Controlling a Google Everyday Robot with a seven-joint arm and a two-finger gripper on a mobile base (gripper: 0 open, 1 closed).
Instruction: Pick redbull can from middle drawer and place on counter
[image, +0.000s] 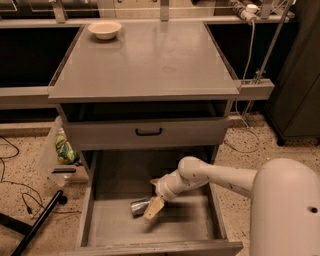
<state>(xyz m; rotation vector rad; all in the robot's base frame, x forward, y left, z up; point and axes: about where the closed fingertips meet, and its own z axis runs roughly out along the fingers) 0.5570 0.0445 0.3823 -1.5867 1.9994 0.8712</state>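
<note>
The redbull can (138, 207) lies on its side on the floor of the open middle drawer (175, 222), left of centre. My gripper (153, 208) is down inside the drawer at the can's right end, touching or very close to it. The white arm reaches in from the right. The counter (150, 60) is the flat grey top of the cabinet above.
A cream bowl (104, 29) stands at the counter's back left corner. The shut drawer front with a black handle (148, 132) overhangs the back of the open drawer. A plastic bag with green contents (61, 149) and a black pole (35, 220) are on the floor at left.
</note>
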